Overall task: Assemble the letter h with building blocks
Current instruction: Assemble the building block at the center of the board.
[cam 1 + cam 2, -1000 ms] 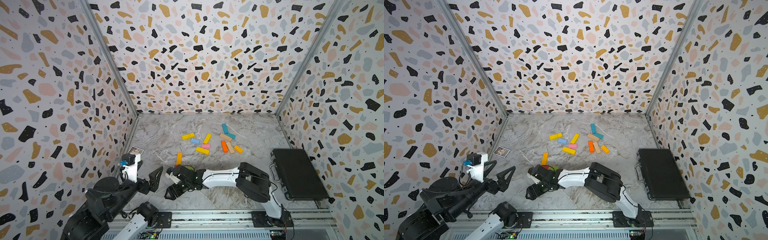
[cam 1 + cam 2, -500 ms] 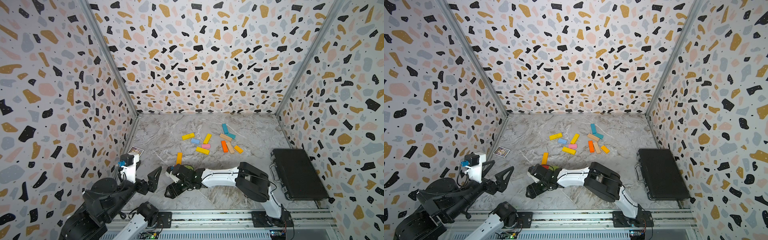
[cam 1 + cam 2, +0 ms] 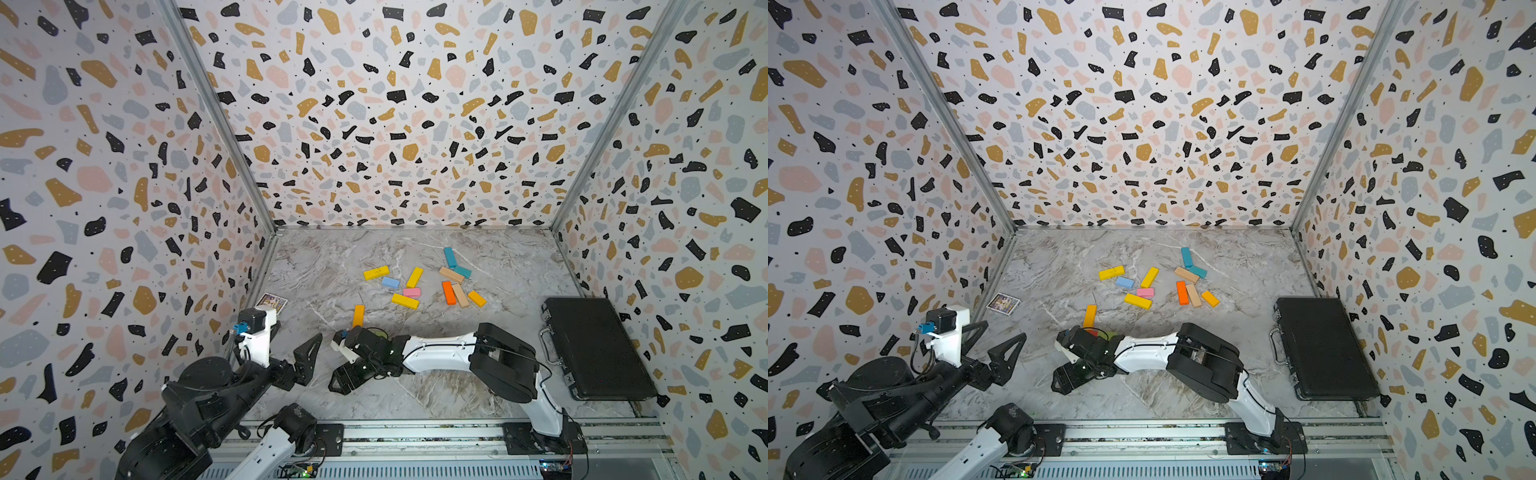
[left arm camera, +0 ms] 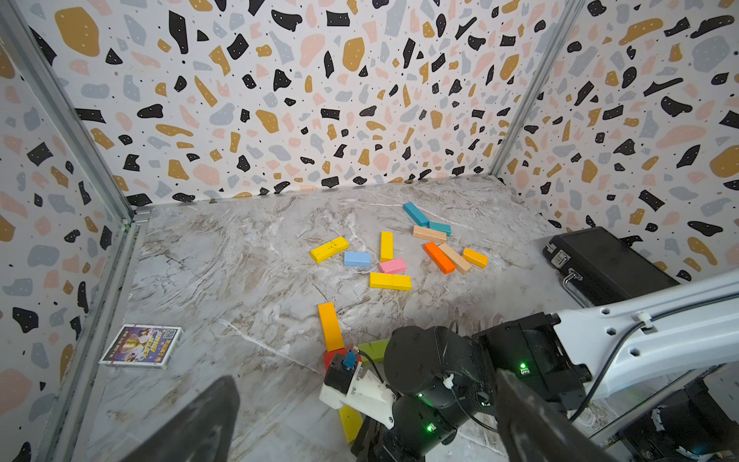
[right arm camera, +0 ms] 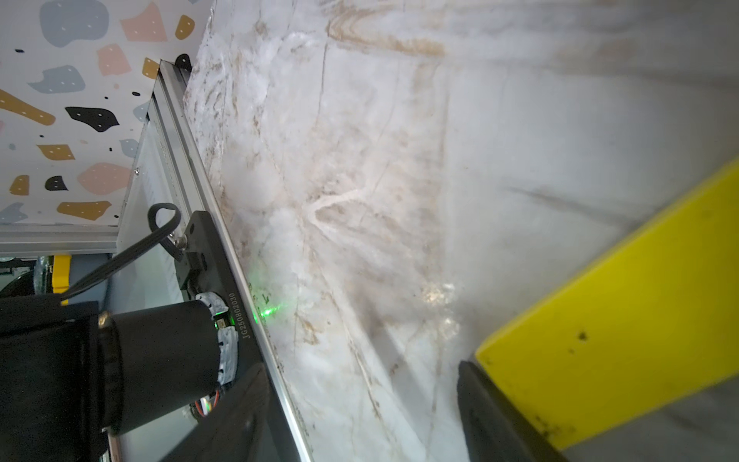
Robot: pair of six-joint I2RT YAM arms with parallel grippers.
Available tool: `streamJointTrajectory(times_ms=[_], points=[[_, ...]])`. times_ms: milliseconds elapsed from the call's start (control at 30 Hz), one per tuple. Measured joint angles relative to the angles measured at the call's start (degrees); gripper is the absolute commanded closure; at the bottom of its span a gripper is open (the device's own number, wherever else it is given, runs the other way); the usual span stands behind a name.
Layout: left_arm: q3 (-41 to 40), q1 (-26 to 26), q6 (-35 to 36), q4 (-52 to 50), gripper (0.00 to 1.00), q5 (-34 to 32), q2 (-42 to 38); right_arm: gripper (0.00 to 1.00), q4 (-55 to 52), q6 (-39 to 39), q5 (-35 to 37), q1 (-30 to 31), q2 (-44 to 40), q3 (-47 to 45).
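A long flat yellow wooden bar (image 5: 624, 304) lies on the marble-patterned tabletop (image 3: 332, 257), well to the left of the black hard carrying case (image 3: 594, 345) and under the right arm's wrist. The right wrist view shows only its near end, blurred and cut off at the frame edge. Both top views hide it.

The right gripper (image 5: 360, 372) stands partly open with bare table between its fingers and nothing clamped. One dark finger (image 5: 504, 416) overlaps the bar's corner; I cannot tell if they touch.

Beside that wrist a red block (image 4: 332, 356) and a green block (image 4: 374, 349) peek out, mostly covered. A long orange bar (image 3: 358, 316) seems to meet the red one.

Left of the case and nearer the back wall lie the loose pieces:
- three yellow bars (image 3: 376, 272)
- a light-blue block (image 3: 390, 282)
- a pink block (image 3: 411, 292)
- two teal bars (image 3: 449, 257)
- two tan bars (image 3: 451, 274)
- a red-orange bar (image 3: 449, 292)
- a short orange block (image 3: 477, 298), closest to the case

Farthest from the case, the left gripper (image 3: 1003, 332) hangs spread wide and empty. In its own wrist view its fingers (image 4: 200, 424) are blurred and cut off. A small printed card (image 3: 1003, 302) lies beyond it, its text too small to read.
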Motion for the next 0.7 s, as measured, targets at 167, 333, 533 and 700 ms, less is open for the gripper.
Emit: streamJointTrajectory(times_ms=[167,333,533,700], points=[[0.0,0.0,0.0,0.0,0.01,0.0,0.04,0.23,0.11,-0.02,0.02,-0.15,0.02,0.0],[0.0,0.0,0.0,0.0,0.01,0.0,0.07,0.23,0.13,-0.04,0.02,-0.5,0.02,0.0],[0.02,0.0,0.0,-0.02,0.01,0.0,0.15,0.22,0.35,-0.09,-0.04,-0.66,0.07,0.0],[0.02,0.0,0.0,-0.07,0.01,0.0,0.15,0.21,1.53,-0.46,-0.48,-0.7,0.11,-0.28]])
